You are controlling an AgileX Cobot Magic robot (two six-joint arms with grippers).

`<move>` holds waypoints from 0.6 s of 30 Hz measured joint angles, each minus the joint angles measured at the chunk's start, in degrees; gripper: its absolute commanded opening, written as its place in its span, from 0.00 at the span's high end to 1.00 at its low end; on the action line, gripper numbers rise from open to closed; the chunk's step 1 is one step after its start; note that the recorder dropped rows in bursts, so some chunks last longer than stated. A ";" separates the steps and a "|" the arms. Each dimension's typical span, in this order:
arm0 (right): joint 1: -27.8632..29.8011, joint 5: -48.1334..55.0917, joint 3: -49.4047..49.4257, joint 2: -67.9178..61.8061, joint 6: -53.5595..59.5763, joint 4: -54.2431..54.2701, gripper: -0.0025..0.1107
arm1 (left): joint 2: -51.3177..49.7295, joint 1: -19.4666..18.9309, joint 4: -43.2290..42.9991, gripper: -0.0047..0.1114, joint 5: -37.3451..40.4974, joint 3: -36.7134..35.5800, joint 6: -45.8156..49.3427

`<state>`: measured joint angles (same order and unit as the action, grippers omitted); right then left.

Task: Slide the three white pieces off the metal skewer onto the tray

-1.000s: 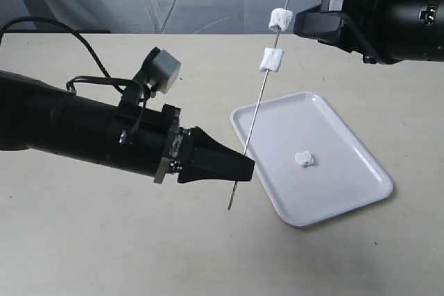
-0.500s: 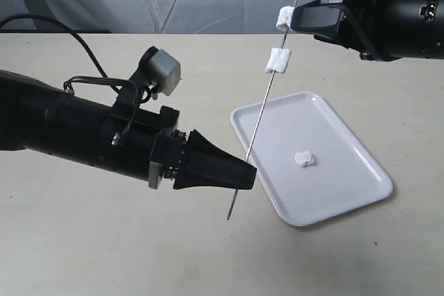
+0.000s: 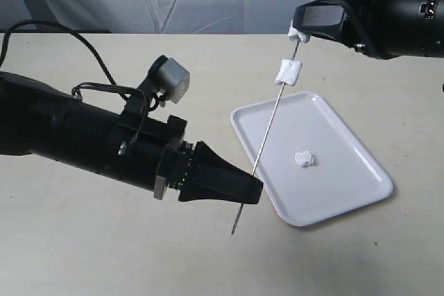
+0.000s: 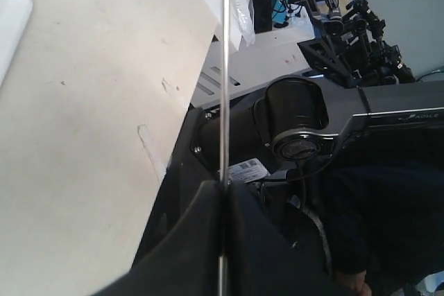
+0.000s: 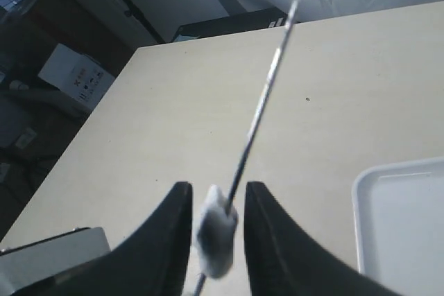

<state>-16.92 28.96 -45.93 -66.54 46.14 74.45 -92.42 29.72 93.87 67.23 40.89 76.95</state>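
The left fingers (image 3: 229, 181) are closed tight on the skewer (image 3: 267, 133) near its lower end. The right fingers (image 5: 173, 240) sit narrow on either side of the top piece (image 5: 215, 230), and a sliver of gap on one side suggests they are not squeezing it. The second piece (image 3: 288, 72) hangs on the rod just below. The third piece (image 3: 303, 159) lies on the tray (image 3: 277, 206). The main risk is the thin rod twisting or slipping in the left grip once the right fingers drag on a piece. That would swing the rod away from the tray. A soft piece could also squash or tear rather than slide. The rod's lower tip appears to hang over the table (image 3: 104, 254), not the tray, and the left fingers block the way down. A freed piece could drop beside the rim.
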 measured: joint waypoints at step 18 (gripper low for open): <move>0.00 1.13 0.00 0.00 0.14 0.33 0.72 | -1.72 0.52 1.94 0.96 -0.85 1.40 2.07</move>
<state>-16.92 30.09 -45.93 -66.54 46.28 74.77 -94.13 30.24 95.81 66.38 42.29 79.01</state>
